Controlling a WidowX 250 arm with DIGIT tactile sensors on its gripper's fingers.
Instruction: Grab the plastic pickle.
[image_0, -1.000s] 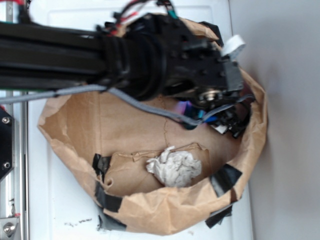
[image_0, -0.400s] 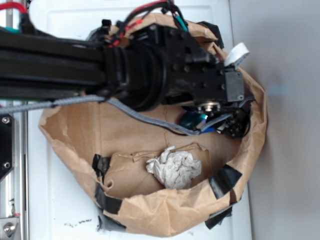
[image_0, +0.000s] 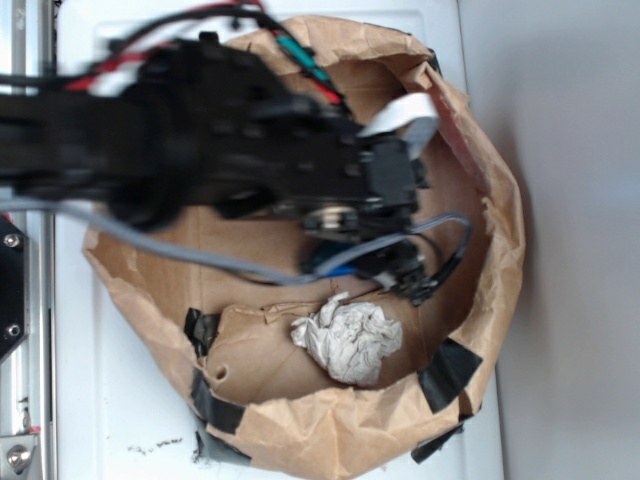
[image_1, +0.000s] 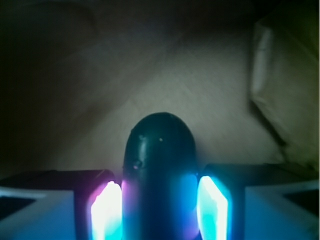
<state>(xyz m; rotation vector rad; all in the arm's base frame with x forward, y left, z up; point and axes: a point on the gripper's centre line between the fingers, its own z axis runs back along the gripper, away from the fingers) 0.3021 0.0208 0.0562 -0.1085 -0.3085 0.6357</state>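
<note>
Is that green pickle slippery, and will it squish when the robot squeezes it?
Probably slippery: the plastic pickle looks smooth and shiny between the glowing pads of the pincer. It likely stays stiff, since its rounded shape shows no dents. Round ends mean it could roll if dropped.

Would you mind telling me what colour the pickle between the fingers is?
Dark glossy green; the plastic pickle shows best in the wrist view.

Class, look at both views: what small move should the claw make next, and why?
Probably a short, straight lift. In the wrist view the pickle already sits between the claw's two glowing fingers, apparently gripped. The paper bag's wall rises around it, so up looks like the clear way out.
</note>
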